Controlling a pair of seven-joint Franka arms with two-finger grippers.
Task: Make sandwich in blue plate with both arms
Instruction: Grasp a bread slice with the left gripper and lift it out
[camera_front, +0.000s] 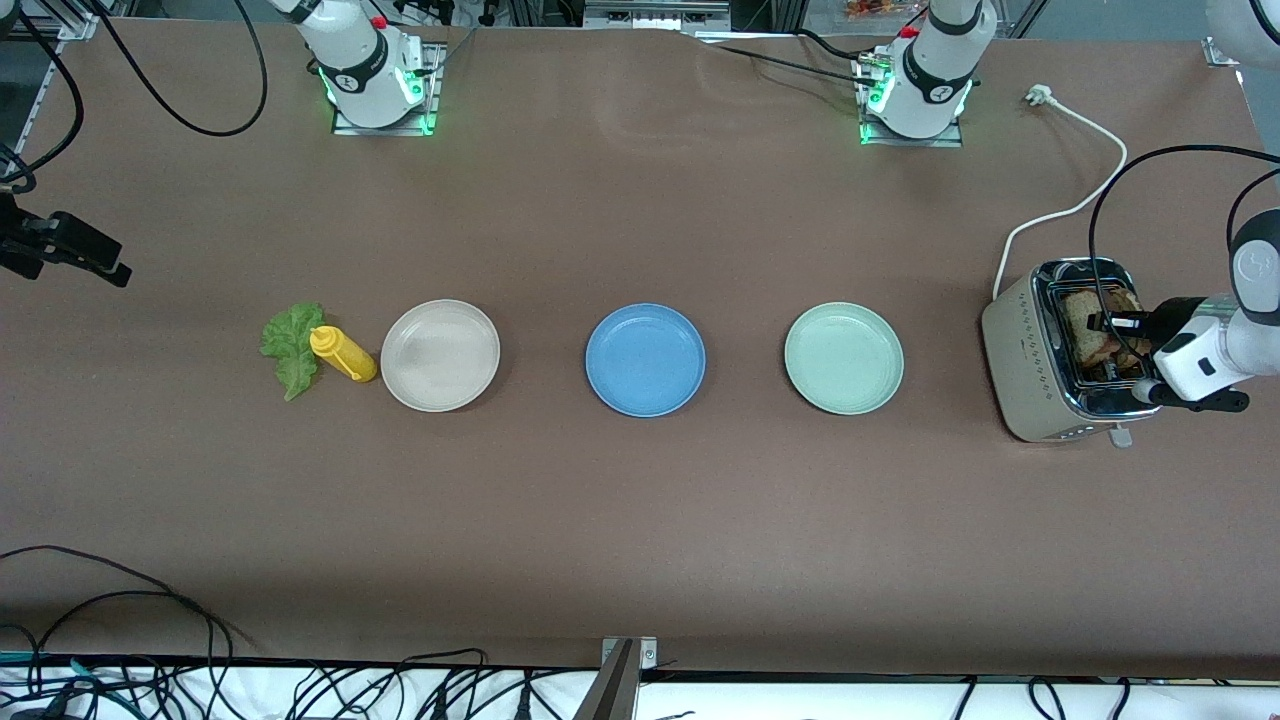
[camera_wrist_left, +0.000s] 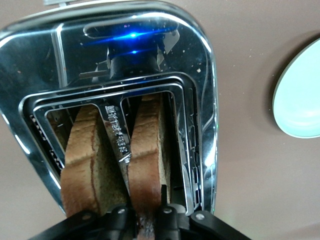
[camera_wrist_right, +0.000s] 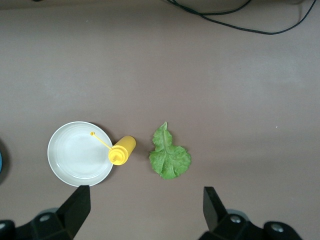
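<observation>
So across the tabletop in the front view I've got the lettuce leaf (camera_front: 291, 348) and yellow mustard bottle (camera_front: 343, 354) by the beige plate (camera_front: 440, 355), with my right pincer (camera_wrist_right: 145, 210) hanging spread wide above them, waiting. The blue plate (camera_front: 645, 360) sits empty mid-table, then the pale green plate (camera_front: 844, 358). At the left arm's end, my left pincer (camera_wrist_left: 146, 220) is pinching one toast slice (camera_wrist_left: 147, 150) standing upright in the toaster (camera_front: 1050, 350), so I reckon it's a straight lift up.
</observation>
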